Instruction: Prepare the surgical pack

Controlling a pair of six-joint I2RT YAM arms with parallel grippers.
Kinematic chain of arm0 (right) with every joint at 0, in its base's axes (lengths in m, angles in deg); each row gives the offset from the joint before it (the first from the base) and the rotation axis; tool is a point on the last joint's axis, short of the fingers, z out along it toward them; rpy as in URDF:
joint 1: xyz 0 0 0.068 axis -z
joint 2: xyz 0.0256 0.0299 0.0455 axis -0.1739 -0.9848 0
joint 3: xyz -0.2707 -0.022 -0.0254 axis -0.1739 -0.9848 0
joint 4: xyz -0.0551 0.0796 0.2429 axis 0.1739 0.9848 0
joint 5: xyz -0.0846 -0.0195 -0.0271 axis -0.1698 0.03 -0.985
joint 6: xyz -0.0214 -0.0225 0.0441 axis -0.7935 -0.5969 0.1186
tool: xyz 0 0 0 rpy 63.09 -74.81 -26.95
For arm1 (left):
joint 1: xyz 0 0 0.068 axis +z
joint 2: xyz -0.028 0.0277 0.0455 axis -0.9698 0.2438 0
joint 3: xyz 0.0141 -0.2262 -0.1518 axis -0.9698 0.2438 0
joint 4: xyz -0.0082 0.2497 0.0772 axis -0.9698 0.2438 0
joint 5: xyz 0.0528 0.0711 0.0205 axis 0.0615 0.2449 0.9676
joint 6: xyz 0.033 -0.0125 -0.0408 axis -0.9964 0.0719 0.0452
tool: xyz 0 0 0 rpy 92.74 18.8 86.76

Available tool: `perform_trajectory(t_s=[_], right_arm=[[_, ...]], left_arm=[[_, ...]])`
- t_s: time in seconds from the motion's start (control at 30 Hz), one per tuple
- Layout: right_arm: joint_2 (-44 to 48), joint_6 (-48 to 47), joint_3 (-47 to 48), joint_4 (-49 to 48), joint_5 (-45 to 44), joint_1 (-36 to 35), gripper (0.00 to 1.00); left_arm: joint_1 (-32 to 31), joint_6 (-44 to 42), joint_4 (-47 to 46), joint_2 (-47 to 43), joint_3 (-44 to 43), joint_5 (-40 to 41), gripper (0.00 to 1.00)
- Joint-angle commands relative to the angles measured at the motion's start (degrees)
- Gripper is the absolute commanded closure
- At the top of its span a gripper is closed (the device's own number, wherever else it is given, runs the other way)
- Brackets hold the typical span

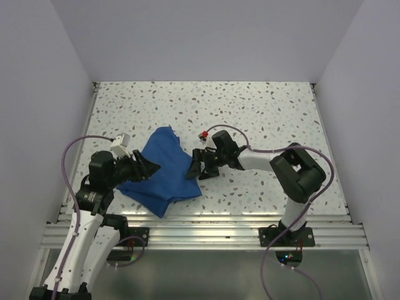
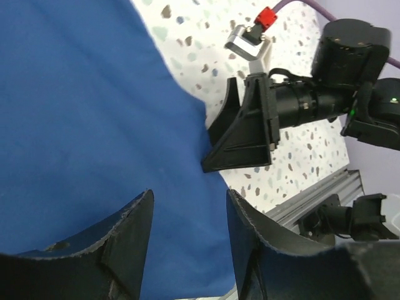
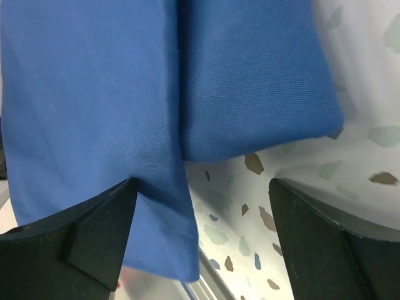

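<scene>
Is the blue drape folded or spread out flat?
Folded. The drape lies bunched in overlapping layers; the right wrist view shows two flaps meeting.

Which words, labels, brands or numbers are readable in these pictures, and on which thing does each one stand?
None: no text shows on the cloth, the table, the left gripper or the right gripper. The red clip above the right gripper bears no readable mark.
</scene>
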Motion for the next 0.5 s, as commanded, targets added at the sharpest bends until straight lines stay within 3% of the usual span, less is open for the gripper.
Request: perform_trajectory(t_s=[0.0, 0.1, 0.33, 0.43, 0.47], right_arm=[[-1.7, 3.7, -0.4, -9.3, 10.0, -0.2, 0.16], [0.1, 4.1, -3.0, -10.4, 9.4, -0.3, 0.26], [6.3, 5.6, -7.5, -11.4, 10.7, -0.2, 0.33], [7.3, 6.2, -7.4, -11.5, 12.5, -0.2, 0.55], [7.8, 6.7, -7.4, -11.7, 12.9, -0.4, 0.7]], left_arm=[[-0.2, 1.6, 2.2, -0.7, 2.0, 4.2, 0.47], [-0.2, 4.4, 2.1, -3.0, 4.2, 5.8, 0.47], [-0.2, 6.1, 3.2, -2.5, 4.9, 9.4, 0.47], [-0.2, 7.0, 3.7, -1.7, 5.0, 11.4, 0.48], [-0.2, 7.7, 3.6, -1.7, 5.1, 12.0, 0.48]])
